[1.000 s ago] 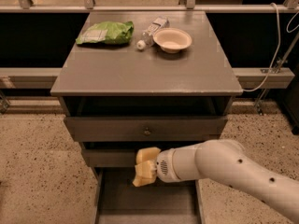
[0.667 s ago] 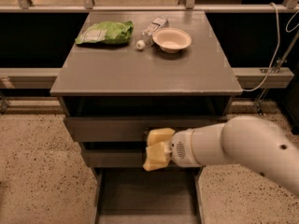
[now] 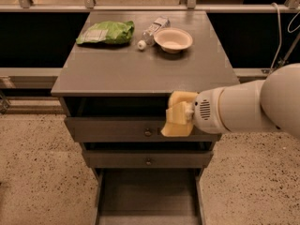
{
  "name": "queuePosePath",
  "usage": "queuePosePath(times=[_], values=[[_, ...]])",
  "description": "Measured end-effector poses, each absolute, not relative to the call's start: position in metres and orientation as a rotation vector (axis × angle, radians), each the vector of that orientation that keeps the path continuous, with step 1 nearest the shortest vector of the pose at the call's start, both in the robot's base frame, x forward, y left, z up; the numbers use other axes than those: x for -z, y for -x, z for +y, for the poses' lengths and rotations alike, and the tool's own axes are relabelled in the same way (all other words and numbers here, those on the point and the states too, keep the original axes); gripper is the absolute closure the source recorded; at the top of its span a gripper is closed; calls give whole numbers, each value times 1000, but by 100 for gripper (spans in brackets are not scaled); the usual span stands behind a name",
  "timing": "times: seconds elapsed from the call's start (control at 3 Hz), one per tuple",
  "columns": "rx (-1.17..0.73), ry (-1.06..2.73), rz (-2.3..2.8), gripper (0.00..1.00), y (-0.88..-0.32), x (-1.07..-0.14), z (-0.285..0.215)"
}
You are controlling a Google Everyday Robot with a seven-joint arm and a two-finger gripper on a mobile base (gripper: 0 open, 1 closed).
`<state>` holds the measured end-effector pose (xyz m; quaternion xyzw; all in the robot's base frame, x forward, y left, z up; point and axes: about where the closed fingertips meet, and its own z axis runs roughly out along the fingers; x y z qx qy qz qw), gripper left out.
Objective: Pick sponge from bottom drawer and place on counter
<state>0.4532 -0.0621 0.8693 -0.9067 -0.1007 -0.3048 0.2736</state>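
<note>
Grey wood forms the bottom drawer (image 3: 147, 196), pulled out, where we see only its flat floor. On the counter (image 3: 140, 69) a pale bowl (image 3: 173, 39) sits beside a bottle (image 3: 152, 29) and a green bag (image 3: 105, 33). The gripper (image 3: 179, 112) hangs at the counter's front edge, jaws seemingly closed on the sponge (image 3: 175, 128), which blends with its padding.

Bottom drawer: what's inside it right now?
In the bottom drawer only a bare grey floor shows. Its back part is hidden under the drawers above, and its front runs off the picture. The gripper is up by the front edge of the counter.
</note>
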Motion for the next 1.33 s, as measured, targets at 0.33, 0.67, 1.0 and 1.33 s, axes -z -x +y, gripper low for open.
queuePosePath(times=[0.33, 0.67, 1.0, 1.33], values=[[852, 2469, -297, 100, -467, -879, -64], [922, 2451, -232, 100, -519, -904, -80], [987, 2454, -135, 76, -607, -930, -99], [992, 2471, -110, 55, -640, -929, -103]])
